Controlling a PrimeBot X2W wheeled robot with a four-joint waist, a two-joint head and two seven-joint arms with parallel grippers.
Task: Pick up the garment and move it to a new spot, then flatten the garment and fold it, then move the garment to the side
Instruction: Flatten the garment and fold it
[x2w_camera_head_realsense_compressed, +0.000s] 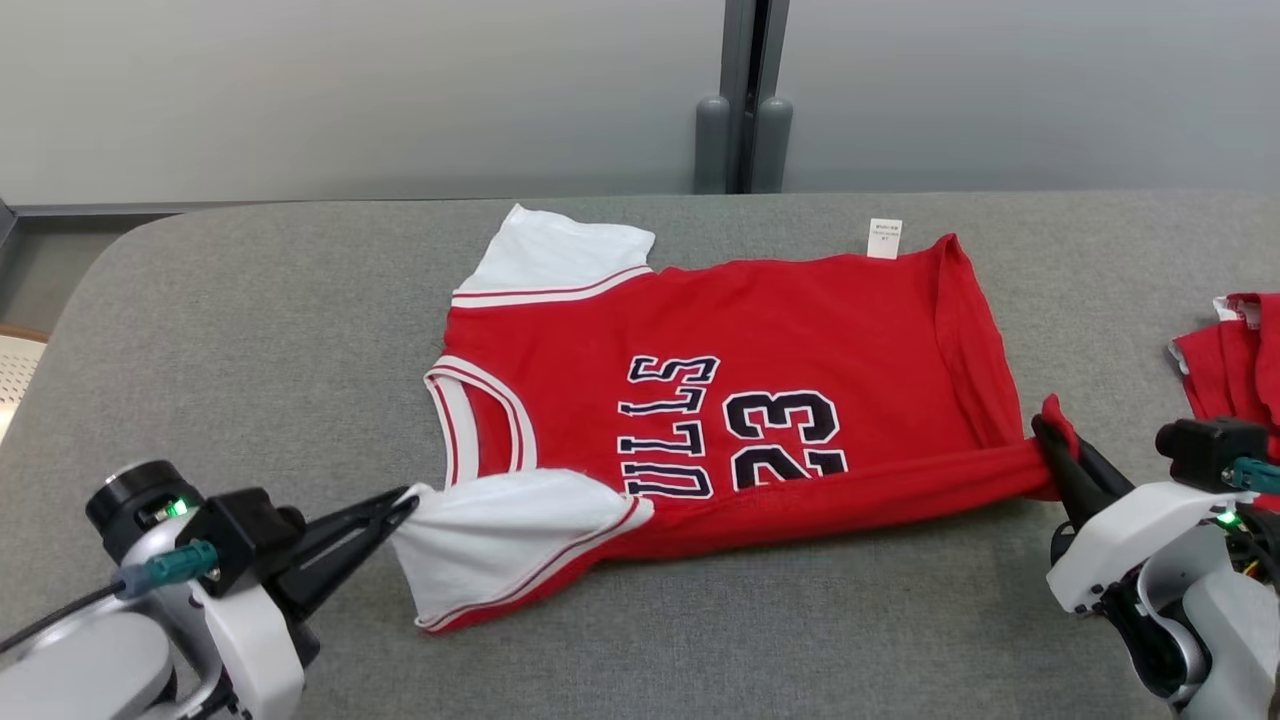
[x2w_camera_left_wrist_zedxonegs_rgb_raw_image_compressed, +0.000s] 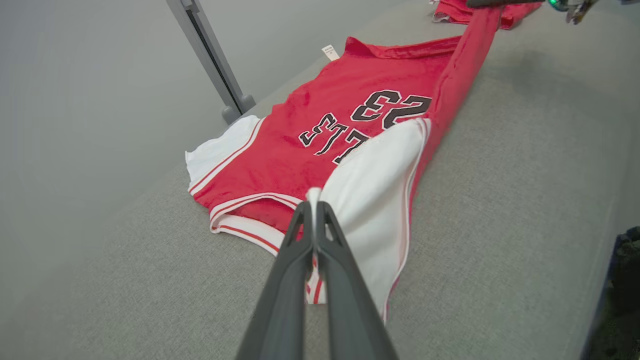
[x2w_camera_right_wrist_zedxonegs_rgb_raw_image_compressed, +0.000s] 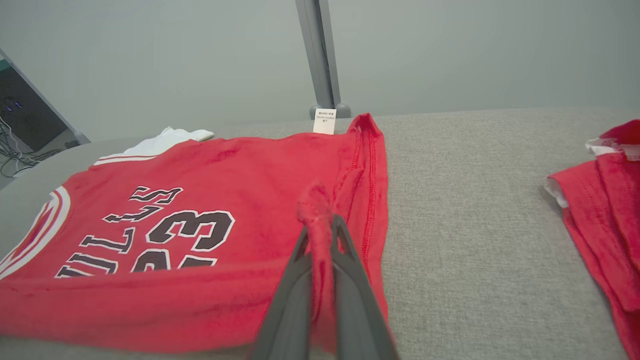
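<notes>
Folding underway: left hand (x2w_camera_head_realsense_compressed: 406, 498), lower left, clamped on shirt (x2w_camera_head_realsense_compressed: 760, 330) sleeve (x2w_camera_head_realsense_compressed: 500, 540); right hand (x2w_camera_head_realsense_compressed: 1046, 432), lower right, clamped on hem corner (x2w_camera_head_realsense_compressed: 1058, 410). Near edge probably lifted; next, carry it over evenly.

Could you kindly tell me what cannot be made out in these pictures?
- Care label, head view: print too small to read.
- Jersey lettering, head view: its start is hidden under the folded-over white sleeve.
- Second red garment, head view: cut off by the right edge.

Red jersey (x2w_camera_head_realsense_compressed: 800, 340), white sleeves, near edge lifted, on grey surface (x2w_camera_head_realsense_compressed: 250, 300)
</notes>
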